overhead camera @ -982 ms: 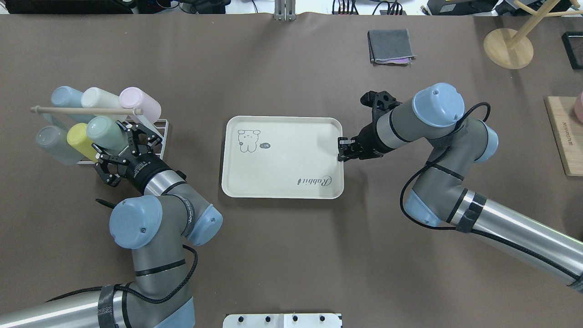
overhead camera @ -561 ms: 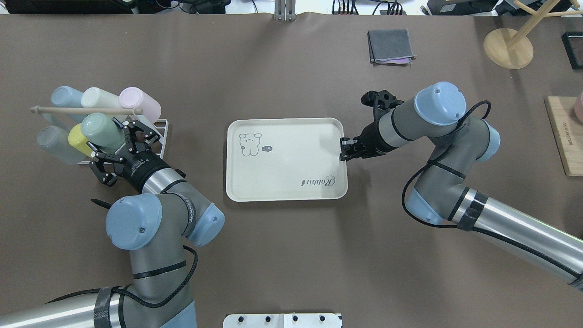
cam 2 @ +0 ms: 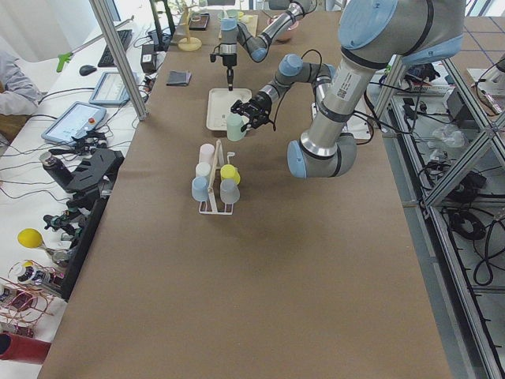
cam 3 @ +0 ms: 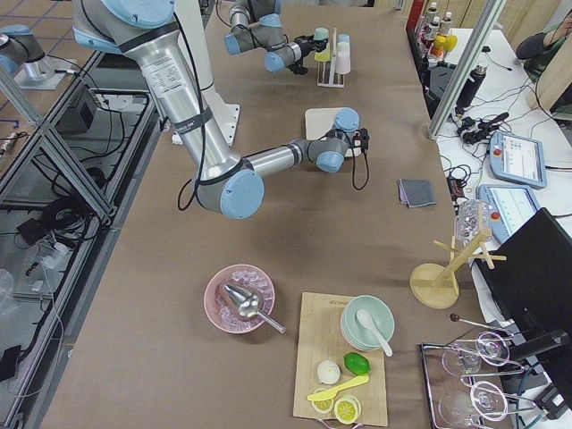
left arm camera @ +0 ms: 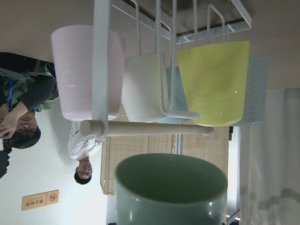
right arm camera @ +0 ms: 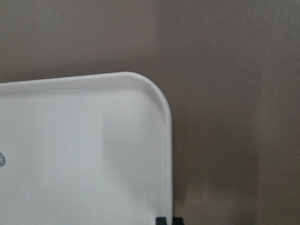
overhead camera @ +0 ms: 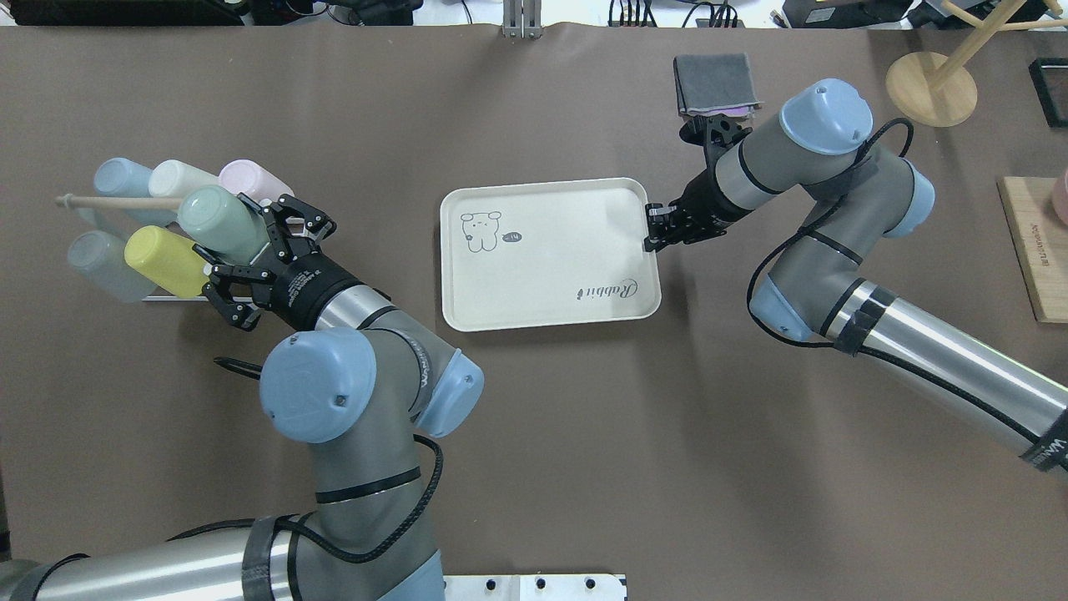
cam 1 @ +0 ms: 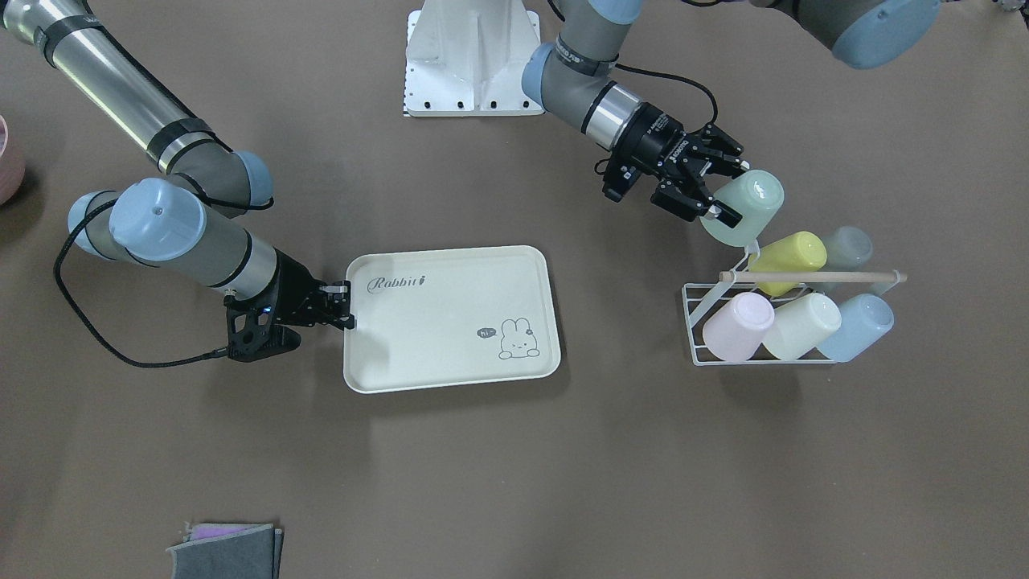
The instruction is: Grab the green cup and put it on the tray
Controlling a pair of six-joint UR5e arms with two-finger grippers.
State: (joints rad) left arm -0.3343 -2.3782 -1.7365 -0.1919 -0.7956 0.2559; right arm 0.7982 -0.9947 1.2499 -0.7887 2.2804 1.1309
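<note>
The mint-green cup (overhead camera: 219,221) is in my left gripper (overhead camera: 244,250), which is shut on its rim end; the cup is upside down, lifted just above the rack's wooden rod (overhead camera: 117,201). It also shows in the front view (cam 1: 744,207) and its open mouth fills the bottom of the left wrist view (left arm camera: 171,187). The cream tray (overhead camera: 551,284) with "Rabbit" script is held just above the table's middle. My right gripper (overhead camera: 653,234) is shut on the tray's right rim (right arm camera: 166,140), low over the table.
The white wire rack (cam 1: 698,322) holds yellow (overhead camera: 163,260), grey (overhead camera: 96,263), blue (overhead camera: 117,177), cream (overhead camera: 177,177) and pink (overhead camera: 250,179) cups. A grey cloth (overhead camera: 716,83) lies behind the right arm. A wooden stand (overhead camera: 930,88) and board (overhead camera: 1035,250) sit far right.
My left gripper has carried the green cup up off the rack and to the right. My right gripper has carried the tray to the right and farther from the robot.
</note>
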